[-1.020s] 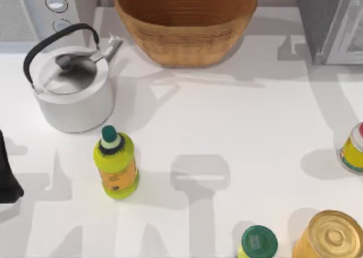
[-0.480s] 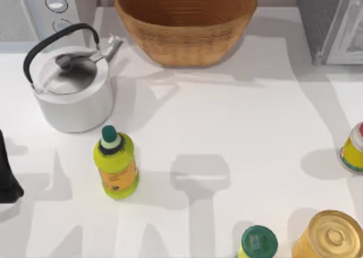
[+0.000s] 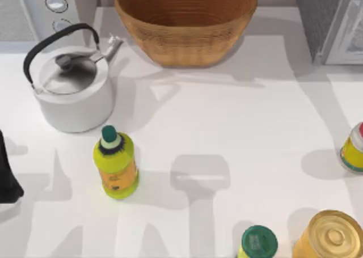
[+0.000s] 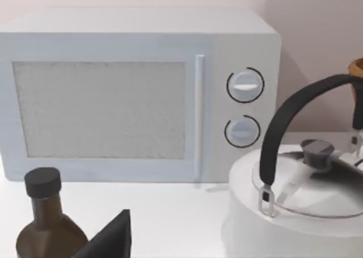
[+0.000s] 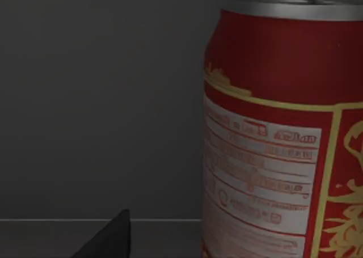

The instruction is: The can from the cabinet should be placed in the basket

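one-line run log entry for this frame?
phase: reaching for can | right pincer: beside can in dim cabinet | left pincer: parked, table's left edge | basket: holds no can

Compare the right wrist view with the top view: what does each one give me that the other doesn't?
Right wrist view alone: the can close up, red side with a printed label and silver top, standing upright against a dim grey wall, with a dark tip of the right end effector at the frame edge.

Top view alone: the basket at the table's back, the kettle, the yellow bottle, the gold-lidded can, and the left arm parked at the left edge.

Shared: most likely just the cabinet, its outside from above, its interior around the can.
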You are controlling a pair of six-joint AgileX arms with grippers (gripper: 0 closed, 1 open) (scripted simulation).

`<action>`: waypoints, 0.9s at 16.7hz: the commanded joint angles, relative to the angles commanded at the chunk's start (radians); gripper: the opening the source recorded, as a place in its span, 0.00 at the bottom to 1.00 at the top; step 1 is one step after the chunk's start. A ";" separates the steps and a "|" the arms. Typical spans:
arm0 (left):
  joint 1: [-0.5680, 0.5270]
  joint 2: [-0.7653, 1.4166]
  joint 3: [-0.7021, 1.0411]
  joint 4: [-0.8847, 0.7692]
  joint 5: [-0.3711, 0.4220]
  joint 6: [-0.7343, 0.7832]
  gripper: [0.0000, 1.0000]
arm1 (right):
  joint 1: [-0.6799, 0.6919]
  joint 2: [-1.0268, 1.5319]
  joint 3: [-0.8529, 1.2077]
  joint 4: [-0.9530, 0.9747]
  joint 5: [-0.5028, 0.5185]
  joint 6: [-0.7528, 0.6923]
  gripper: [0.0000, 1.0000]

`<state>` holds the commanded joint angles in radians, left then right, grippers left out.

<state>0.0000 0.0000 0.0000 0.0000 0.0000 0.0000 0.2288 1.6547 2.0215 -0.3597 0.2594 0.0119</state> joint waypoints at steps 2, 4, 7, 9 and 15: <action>0.000 0.000 0.000 0.000 0.000 0.000 1.00 | -0.008 0.057 0.070 -0.012 -0.007 0.000 1.00; 0.000 0.000 0.000 0.000 0.000 0.000 1.00 | -0.018 0.118 0.143 -0.025 -0.016 0.000 1.00; 0.000 0.000 0.000 0.000 0.000 0.000 1.00 | -0.030 0.188 0.229 -0.040 -0.027 0.000 1.00; 0.000 0.000 0.000 0.000 0.000 0.000 1.00 | -0.033 0.206 0.250 -0.044 -0.030 0.000 1.00; 0.000 0.000 0.000 0.000 0.000 0.000 1.00 | -0.033 0.206 0.250 -0.044 -0.030 0.000 0.77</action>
<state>0.0000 0.0000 0.0000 0.0000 0.0000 0.0000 0.1960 1.8603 2.2718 -0.4034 0.2297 0.0115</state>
